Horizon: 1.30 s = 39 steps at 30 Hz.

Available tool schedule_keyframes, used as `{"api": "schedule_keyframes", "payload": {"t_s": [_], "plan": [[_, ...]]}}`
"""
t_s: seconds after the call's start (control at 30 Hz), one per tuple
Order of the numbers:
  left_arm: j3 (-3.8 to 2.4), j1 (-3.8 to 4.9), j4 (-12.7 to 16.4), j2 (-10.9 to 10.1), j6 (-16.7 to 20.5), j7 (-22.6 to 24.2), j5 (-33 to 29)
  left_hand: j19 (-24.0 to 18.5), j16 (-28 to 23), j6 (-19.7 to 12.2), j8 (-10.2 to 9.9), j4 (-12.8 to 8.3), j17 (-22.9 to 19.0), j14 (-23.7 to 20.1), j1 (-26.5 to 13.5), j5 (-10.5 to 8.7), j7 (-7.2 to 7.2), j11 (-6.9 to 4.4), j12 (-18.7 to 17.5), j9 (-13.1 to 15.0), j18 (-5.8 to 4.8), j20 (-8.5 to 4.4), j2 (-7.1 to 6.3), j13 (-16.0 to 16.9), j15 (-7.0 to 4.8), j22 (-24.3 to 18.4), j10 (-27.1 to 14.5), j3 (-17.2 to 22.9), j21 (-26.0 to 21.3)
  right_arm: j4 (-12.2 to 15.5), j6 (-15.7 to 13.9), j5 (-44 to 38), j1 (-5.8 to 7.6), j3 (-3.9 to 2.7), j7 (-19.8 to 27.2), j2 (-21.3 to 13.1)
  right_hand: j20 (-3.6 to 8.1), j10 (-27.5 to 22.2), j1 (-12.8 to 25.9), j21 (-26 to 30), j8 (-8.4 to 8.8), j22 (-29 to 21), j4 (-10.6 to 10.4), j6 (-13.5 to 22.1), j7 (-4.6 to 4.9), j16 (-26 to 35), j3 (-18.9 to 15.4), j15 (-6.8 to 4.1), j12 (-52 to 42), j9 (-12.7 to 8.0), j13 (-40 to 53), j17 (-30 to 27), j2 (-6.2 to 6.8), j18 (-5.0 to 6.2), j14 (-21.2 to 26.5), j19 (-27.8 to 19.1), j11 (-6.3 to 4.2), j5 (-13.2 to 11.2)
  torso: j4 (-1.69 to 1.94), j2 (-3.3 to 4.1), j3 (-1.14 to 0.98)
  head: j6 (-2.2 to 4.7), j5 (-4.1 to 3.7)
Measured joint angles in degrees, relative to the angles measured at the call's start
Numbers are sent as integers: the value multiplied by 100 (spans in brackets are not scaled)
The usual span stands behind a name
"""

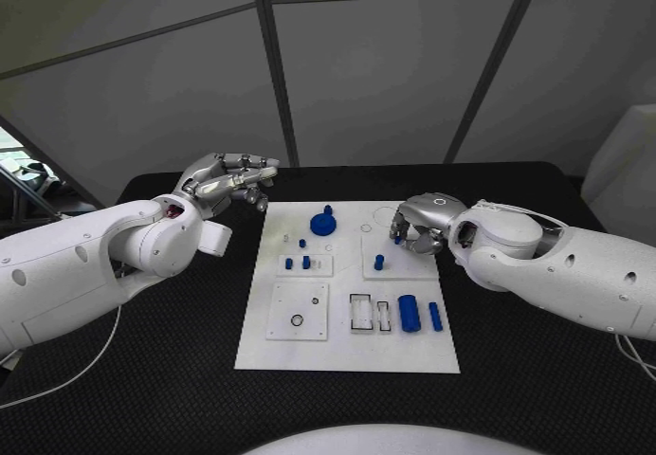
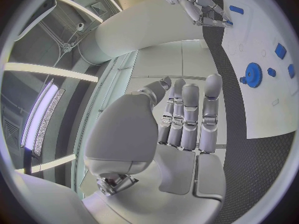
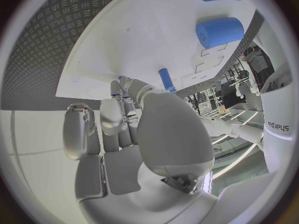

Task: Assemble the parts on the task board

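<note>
The left hand (image 1: 229,180) is hovering off the far left corner of the task board (image 1: 274,353), over the black table (image 1: 151,379); its fingers are lying side by side and fairly straight with nothing between them, as its wrist view is showing plainly, so it is idle and holding nothing. Moving rightward, the blue gear (image 1: 322,223) is standing on the far middle of the board, nearer this left hand than anything else on it; a row of small blue pegs (image 1: 306,263) is sitting just nearer the robot than the gear. Further right, a short blue peg (image 1: 379,262) is standing upright in the right-hand block. The right hand (image 1: 417,227) is reaching down over the far right part of the board, its fingers curling toward a small blue piece (image 3: 166,79) at the fingertips; whether it is pinching that piece or merely touching it, I cannot tell. Toward the near right edge, a thick blue cylinder (image 1: 408,313) and a thin blue rod (image 1: 435,317) are lying side by side, long axes running from far to near; both lie on the right arm's side, behind that hand's wrist, so the hand would probably be drawing back toward the robot to reach them, the upright peg standing close beside that path.
</note>
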<state>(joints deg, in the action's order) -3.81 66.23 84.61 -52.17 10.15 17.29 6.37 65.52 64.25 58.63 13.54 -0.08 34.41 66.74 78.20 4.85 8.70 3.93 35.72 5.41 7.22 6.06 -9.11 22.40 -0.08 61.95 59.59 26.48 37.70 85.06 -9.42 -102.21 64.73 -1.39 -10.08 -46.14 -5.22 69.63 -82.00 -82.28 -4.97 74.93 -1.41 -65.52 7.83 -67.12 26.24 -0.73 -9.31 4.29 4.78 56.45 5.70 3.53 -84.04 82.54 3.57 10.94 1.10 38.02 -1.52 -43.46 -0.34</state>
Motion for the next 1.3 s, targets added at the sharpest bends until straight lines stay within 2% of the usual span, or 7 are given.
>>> {"api": "schedule_keyframes", "payload": {"t_s": [0.7, 0.77, 0.83, 0.97, 1.03, 1.13, 1.3], "plan": [[9, -4, -96, 76, -15, -24, -6, -27, -92, -30, 31, 16, -164, -89, 0, 0, 10, 37, 51, 1, 1, 2, 0, -1, 48, -113, -39, 16, -183, 1220, -416, 85, 12, -97, -79, -410, -20, 20, 53, -65, 2, -1, 15, 6, -5, -61, 14, 0, 0, -2, 0, 44, 56, 1, 0, 19, 21, 0, 3, -7, 6, 39, 23], [10, -4, -108, 89, -19, -26, -6, -44, -101, -39, 32, 16, -176, -91, 0, 0, 1, 26, 61, 5, 435, 0, 0, -1, 49, -115, -56, 16, -183, 1328, -436, 103, 12, -101, -81, -376, -20, 20, 54, -65, 5, -1, 15, 7, -6, -61, 14, 0, 0, -2, 0, 44, 55, 1, 0, 19, 21, 0, 7, -6, 6, 31, 42], [11, -4, -126, 105, -22, -29, -7, -44, -101, -40, 32, 16, -175, -91, 0, 0, 1, 21, 61, 5, 435, -1, 0, -1, 49, -115, -61, 16, -183, 1422, -450, 124, 12, -101, -81, -322, -20, 20, 54, -65, 9, -1, 15, 6, -5, -61, 14, 0, 0, -2, 0, 43, 54, 1, 0, 19, 21, 0, 10, -4, 6, 23, 58], [12, -4, -161, 142, -28, -33, -8, -44, -101, -40, 32, 16, -175, -91, 0, 0, 1, 21, 61, 4, 420, 0, 0, -1, 49, -115, -61, 16, -183, 1501, -465, 167, 11, -102, -80, -165, -19, 20, 69, -65, 19, -1, 15, -9, 11, -60, 15, 0, 0, 0, 0, 43, 39, 1, 0, 20, 21, 0, 14, -3, 9, -3, 125], [13, -4, -174, 165, -31, -36, -8, -44, -101, -40, 32, 16, -182, -91, -2, 0, 0, 21, 61, 4, 82, 0, 2, -1, 49, -120, -61, 16, -210, 1500, -466, 193, 11, -102, -71, -54, 1, 20, 84, -65, 22, -1, -1, -9, 11, -60, 30, 1, 0, 0, 0, 43, 25, 1, 0, 40, 21, 0, 16, 1, 10, -15, 163], [14, -4, -189, 204, -37, -40, -9, -44, -101, -40, 31, 16, -185, -90, -18, 0, 0, 21, 61, 4, 360, 0, 18, -1, 49, -123, -61, 16, -227, 1438, -465, 228, 7, -96, -51, 120, 1, 20, 84, -65, 22, -1, 13, -9, 11, -60, 44, 1, 0, 1, -1, 45, 25, 2, 0, 40, 21, 0, 19, 3, 13, -40, 219], [15, -4, -215, 278, -47, -48, -10, -44, -101, -40, 31, 16, -195, -110, -24, 0, 0, 21, 61, 4, 350, 0, 24, -1, 30, -123, -61, 16, -227, 1259, -451, 275, -96, -23, 4, 424, 1, 19, 112, -65, 5, -2, 14, -8, 12, -60, 46, 1, 0, 1, -1, 47, 54, 2, 0, 40, 21, 0, 19, 7, 16, -83, 314]]}}
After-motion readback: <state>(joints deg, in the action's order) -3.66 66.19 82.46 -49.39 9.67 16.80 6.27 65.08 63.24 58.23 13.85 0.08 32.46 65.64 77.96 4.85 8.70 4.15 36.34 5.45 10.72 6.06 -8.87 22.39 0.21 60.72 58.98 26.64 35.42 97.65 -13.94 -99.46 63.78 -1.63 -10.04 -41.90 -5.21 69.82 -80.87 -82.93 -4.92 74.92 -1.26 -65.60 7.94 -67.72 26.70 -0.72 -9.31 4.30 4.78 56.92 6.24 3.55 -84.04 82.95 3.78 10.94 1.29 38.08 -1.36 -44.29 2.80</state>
